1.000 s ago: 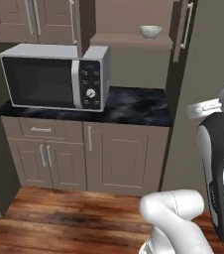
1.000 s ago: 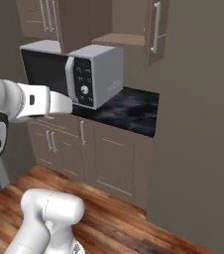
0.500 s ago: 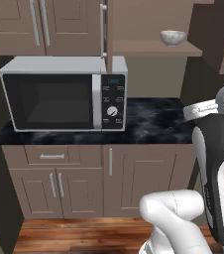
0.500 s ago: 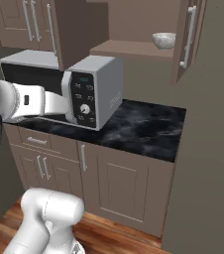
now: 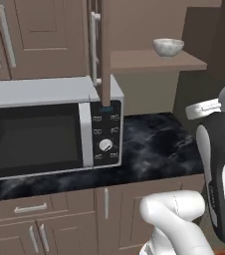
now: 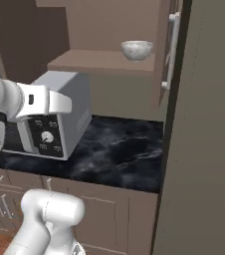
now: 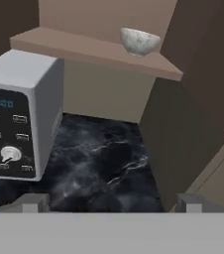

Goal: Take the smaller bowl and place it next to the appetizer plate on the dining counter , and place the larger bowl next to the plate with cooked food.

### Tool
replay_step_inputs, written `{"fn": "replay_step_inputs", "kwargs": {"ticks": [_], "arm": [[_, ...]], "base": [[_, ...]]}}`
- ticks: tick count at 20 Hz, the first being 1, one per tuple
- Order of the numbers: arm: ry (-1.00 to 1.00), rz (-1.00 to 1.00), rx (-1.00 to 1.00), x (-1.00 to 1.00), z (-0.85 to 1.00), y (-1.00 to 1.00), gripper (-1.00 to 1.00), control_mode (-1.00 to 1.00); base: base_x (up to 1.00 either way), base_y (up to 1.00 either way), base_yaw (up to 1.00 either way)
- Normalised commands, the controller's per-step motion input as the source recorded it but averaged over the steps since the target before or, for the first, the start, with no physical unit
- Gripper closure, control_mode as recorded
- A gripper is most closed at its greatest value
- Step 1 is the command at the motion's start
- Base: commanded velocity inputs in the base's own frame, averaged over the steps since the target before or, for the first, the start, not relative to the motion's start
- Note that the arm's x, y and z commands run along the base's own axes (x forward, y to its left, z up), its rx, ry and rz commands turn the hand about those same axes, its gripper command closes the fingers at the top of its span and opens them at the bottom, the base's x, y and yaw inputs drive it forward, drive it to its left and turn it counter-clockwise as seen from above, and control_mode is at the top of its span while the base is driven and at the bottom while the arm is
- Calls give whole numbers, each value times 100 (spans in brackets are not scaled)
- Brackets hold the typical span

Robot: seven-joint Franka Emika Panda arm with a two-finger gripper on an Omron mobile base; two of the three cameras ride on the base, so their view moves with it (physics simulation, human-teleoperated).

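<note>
Base rolled closer; mottled round smaller bowl (image 5: 168,47) on shelf (image 5: 154,62).

Kitchen: microwave (image 5: 50,132), marble counter (image 6: 119,154), wall cabinets (image 5: 35,37) (all rendered).

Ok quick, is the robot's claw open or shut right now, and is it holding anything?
Claw: open, its two tips wide apart, holding nothing. The smaller bowl sits up on the shelf, untouched.
</note>
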Motion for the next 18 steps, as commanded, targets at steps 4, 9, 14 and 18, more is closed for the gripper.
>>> {"fn": "replay_step_inputs", "kwargs": {"ticks": [4, 9, 14, 18], "arm": [[0, 0, 0, 0, 0, 0, -100, 100], [0, 0, 0, 0, 0, 0, -100, 100], [0, 0, 0, 0, 0, 0, -100, 100], [0, 0, 0, 0, 0, 0, -100, 100]], "base": [[37, 0, -43], [24, 41, -34], [96, 14, -16], [100, -6, 10]]}}
